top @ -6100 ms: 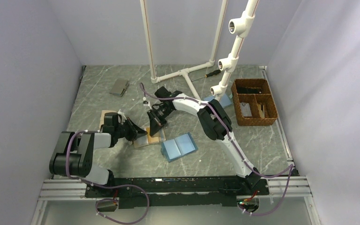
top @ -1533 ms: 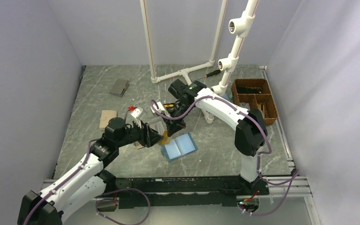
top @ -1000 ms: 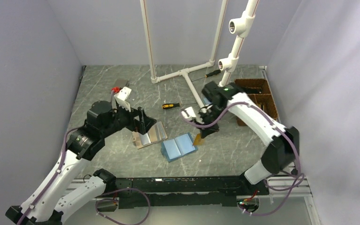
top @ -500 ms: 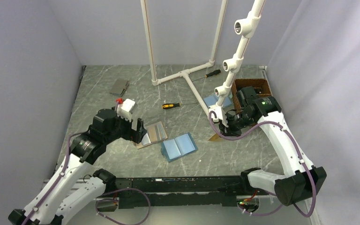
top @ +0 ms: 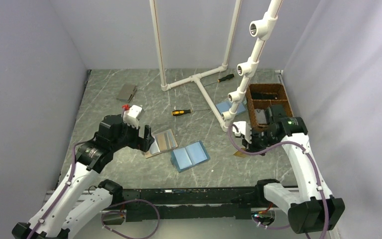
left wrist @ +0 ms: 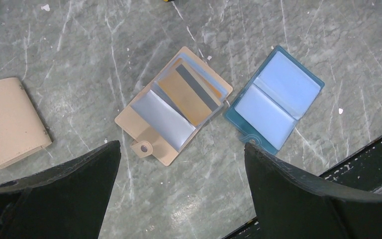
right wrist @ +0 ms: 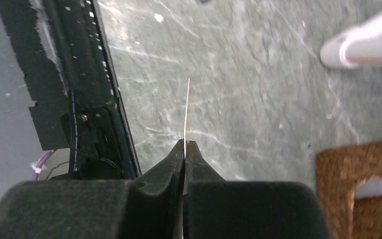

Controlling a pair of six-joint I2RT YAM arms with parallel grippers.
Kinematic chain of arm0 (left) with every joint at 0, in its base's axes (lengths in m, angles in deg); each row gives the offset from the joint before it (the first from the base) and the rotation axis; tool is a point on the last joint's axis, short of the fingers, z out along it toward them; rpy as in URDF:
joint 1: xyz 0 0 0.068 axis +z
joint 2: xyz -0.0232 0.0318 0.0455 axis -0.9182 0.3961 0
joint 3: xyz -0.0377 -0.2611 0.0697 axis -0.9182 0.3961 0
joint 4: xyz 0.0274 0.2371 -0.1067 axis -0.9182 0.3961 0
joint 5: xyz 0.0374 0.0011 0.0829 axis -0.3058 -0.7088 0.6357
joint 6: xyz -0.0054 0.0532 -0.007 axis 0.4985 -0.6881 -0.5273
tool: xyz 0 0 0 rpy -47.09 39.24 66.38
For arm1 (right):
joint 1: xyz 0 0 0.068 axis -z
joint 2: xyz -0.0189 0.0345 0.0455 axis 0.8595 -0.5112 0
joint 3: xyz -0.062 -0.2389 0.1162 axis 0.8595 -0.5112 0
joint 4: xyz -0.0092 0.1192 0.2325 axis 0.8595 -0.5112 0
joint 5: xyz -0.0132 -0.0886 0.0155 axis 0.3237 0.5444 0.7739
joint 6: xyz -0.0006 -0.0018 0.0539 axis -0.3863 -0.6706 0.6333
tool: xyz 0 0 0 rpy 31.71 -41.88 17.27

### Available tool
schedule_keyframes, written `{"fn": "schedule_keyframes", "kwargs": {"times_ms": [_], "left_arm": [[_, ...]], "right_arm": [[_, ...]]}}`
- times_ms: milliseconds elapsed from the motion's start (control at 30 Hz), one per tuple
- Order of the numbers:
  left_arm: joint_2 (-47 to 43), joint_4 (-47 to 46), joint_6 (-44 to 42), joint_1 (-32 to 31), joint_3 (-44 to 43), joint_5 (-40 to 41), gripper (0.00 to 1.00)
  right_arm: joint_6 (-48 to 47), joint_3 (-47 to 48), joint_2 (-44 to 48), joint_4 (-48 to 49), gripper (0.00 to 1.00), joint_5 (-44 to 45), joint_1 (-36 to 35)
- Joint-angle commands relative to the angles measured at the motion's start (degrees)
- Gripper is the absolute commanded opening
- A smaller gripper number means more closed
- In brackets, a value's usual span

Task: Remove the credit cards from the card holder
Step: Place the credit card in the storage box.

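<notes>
Beside the basket (right wrist: 354, 172), right hand (right wrist: 184, 144) pinches a card (right wrist: 187, 107) edge-on.

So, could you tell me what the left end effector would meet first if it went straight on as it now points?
Probably the open card holder: the left end effector is open and aimed down at it, nothing visible between, though depth is unclear.

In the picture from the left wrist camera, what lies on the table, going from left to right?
closed beige wallet → open tan card holder with blue-grey inner panels and cards showing → open light-blue bifold wallet with teal edging
</notes>
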Motion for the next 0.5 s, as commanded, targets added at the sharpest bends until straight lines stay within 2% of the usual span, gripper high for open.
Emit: {"fn": "schedule_keyframes", "kwargs": {"times_ms": [0, 133, 300, 400, 467], "left_arm": [[-1.62, -1.48, -0.63, 0.34, -0.73, -0.88, 0.99], [-1.85, -1.43, -0.69, 0.51, -0.72, -1.24, 0.99], [-2.49, -1.36, -0.63, 0.60, -0.69, -1.41, 0.99], [-2.73, -1.49, -0.70, 0.65, -0.65, -1.40, 0.99], [-2.62, -1.46, -0.70, 0.76, -0.64, -1.53, 1.00]], "right_arm": [[-5.17, -2.00, 2.50, -0.40, 0.00, 3.28, 8.85], [-11.76, -3.02, 1.63, -0.21, 0.00, 7.62, 20.12], [-25.16, 4.00, -6.39, 0.46, 0.00, 5.19, 41.52], [-30.35, 11.47, -12.18, 0.09, 0.00, 4.02, 46.81], [-30.01, 12.84, -13.89, 5.07, 0.00, 5.33, 47.21]]}}
